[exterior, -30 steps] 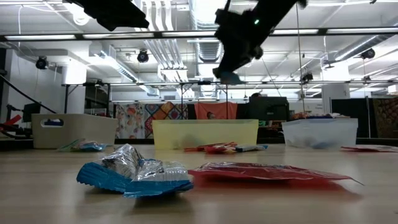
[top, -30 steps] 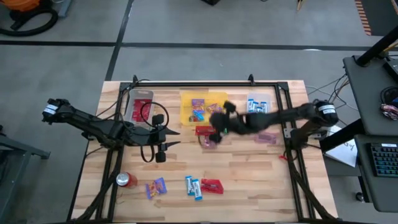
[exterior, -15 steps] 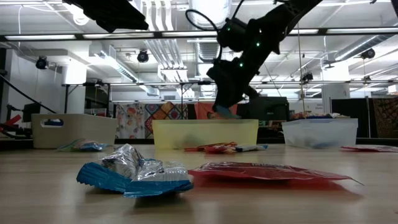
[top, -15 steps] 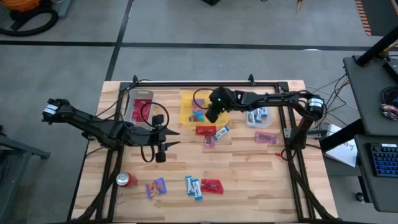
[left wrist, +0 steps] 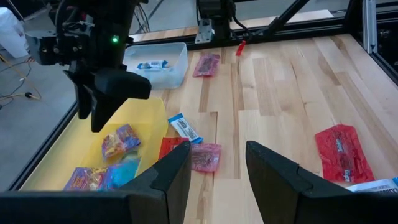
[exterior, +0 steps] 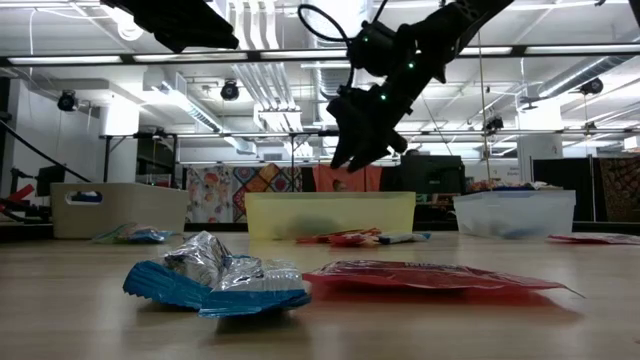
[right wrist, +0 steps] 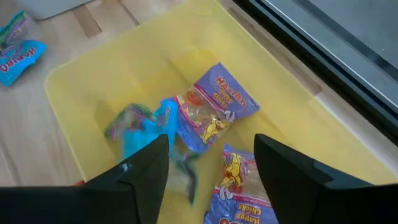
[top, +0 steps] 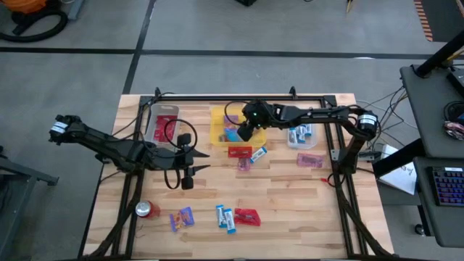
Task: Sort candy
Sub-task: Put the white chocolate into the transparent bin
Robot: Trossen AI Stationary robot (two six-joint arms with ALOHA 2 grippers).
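Our right pincer (right wrist: 208,171) hangs half open, empty, over the yellow plastic bin (right wrist: 74,93); dropping lower could bump it.

A yellow bin (right wrist: 81,87) holds purple multicolour candy packets (right wrist: 214,106) and a blurred blue packet (right wrist: 143,134). The right gripper (right wrist: 211,171) hangs above it, fingers (right wrist: 283,168) spread apart and empty. Another blue packet (right wrist: 15,53) lies on the wooden table (right wrist: 37,143) outside the bin.
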